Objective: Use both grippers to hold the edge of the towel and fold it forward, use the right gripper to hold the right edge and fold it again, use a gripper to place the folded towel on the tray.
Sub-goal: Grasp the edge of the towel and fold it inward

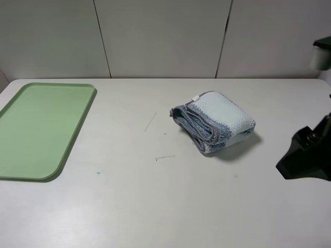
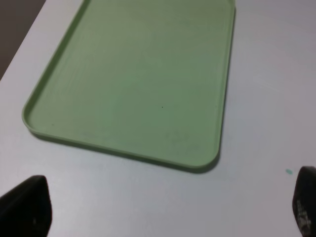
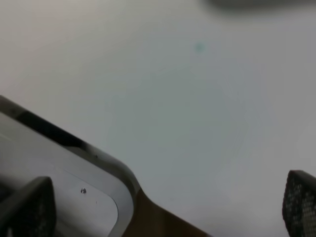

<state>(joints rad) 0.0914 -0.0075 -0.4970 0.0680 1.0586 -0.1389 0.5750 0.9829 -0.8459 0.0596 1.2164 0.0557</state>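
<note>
- The flat pale-green rectangular plastic tray [image 1: 41, 129] on the left lies bare, so the placing is not yet done.
- The black left gripper [image 2: 165, 207] hangs near it, jaws wide apart, empty.
- The striped white and blue-grey terry towel [image 1: 214, 126] sits centre-right on the table — both folds look done.
- The black right gripper [image 3: 163, 207] is spread wide, holding nothing.

The white table [image 1: 134, 206] carried a folded striped towel [image 1: 214, 121] just right of its middle and a pale-green tray [image 1: 41, 124] lying flat at its left end, well apart.
</note>
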